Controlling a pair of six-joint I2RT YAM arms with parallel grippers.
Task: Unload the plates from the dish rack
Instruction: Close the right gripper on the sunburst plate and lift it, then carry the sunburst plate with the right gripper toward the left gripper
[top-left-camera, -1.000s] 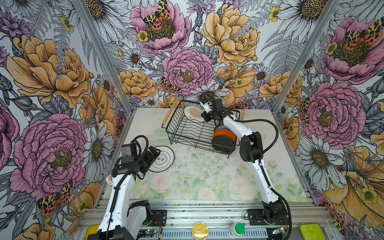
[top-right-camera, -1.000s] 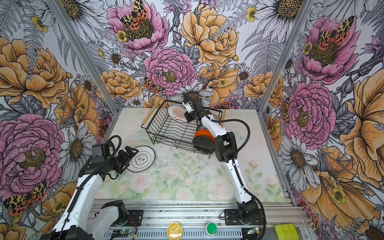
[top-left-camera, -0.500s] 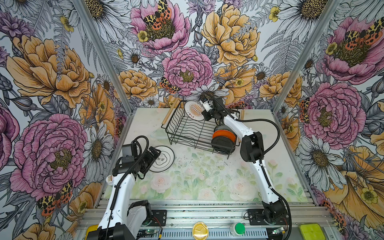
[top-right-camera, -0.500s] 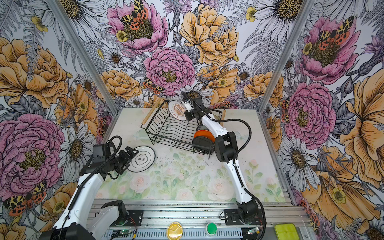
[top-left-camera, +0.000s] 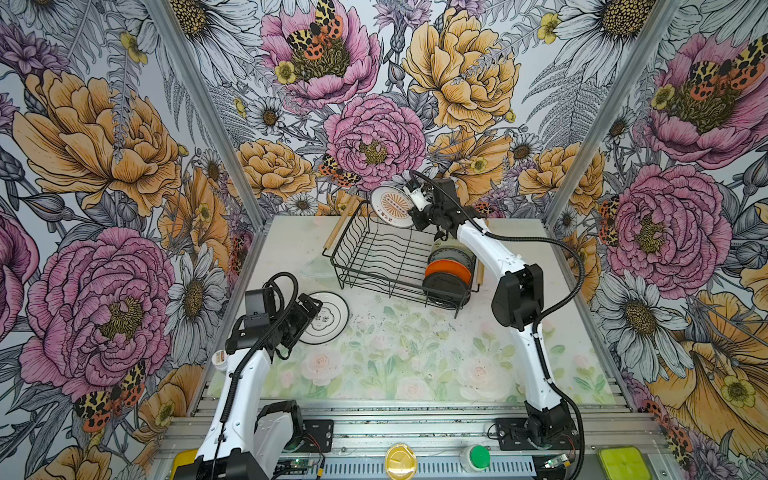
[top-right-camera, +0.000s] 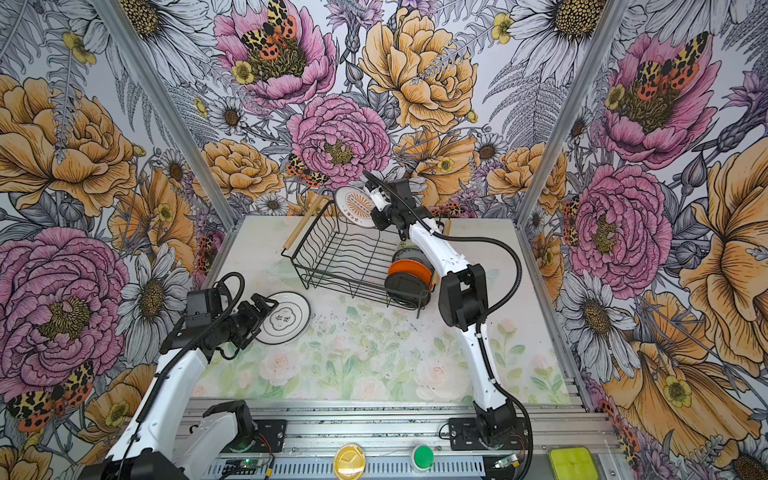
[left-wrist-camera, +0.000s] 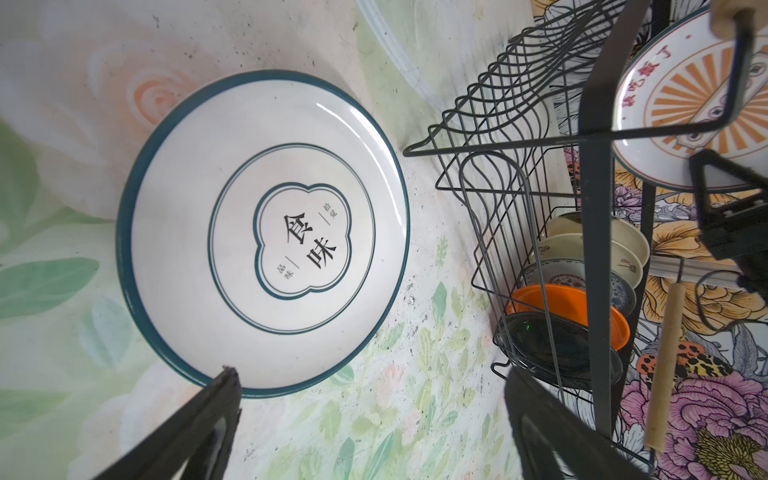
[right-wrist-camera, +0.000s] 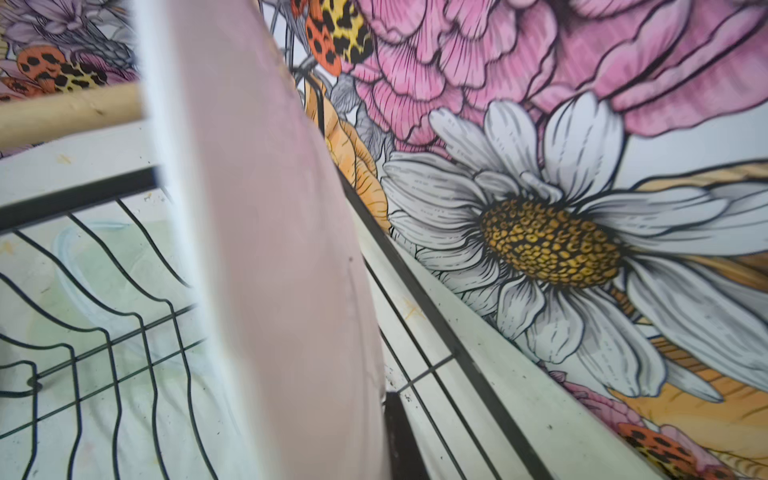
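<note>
The black wire dish rack (top-left-camera: 353, 266) (top-right-camera: 309, 266) (left-wrist-camera: 519, 124) (right-wrist-camera: 104, 291) stands at the back of the table. At its right end several plates stand on edge, an orange one (top-left-camera: 449, 266) (top-right-camera: 411, 266) (left-wrist-camera: 557, 297) and a black one (top-left-camera: 440, 287) (left-wrist-camera: 552, 345) nearest. My right gripper (top-left-camera: 410, 210) (top-right-camera: 374, 210) (right-wrist-camera: 365, 440) is shut on the rim of a white plate with an orange sunburst (top-left-camera: 391, 205) (top-right-camera: 358, 205) (left-wrist-camera: 681, 104) (right-wrist-camera: 270, 249), holding it upright above the rack's far left corner. A teal-rimmed white plate (top-left-camera: 326, 318) (top-right-camera: 286, 319) (left-wrist-camera: 262, 232) lies flat on the table. My left gripper (top-left-camera: 301, 322) (top-right-camera: 257, 320) (left-wrist-camera: 372, 386) is open and empty at that plate's near edge.
A pale shape is printed on the table top left of the rack. The rack has wooden rod handles (top-left-camera: 338, 227) (left-wrist-camera: 665, 365). The floral back wall stands close behind the rack. Yellow (top-left-camera: 400, 461) and green (top-left-camera: 478, 456) buttons sit on the front rail.
The right gripper has closed on the sunburst plate and raised it from inside the rack to above its far rim. The left arm has stayed still.
</note>
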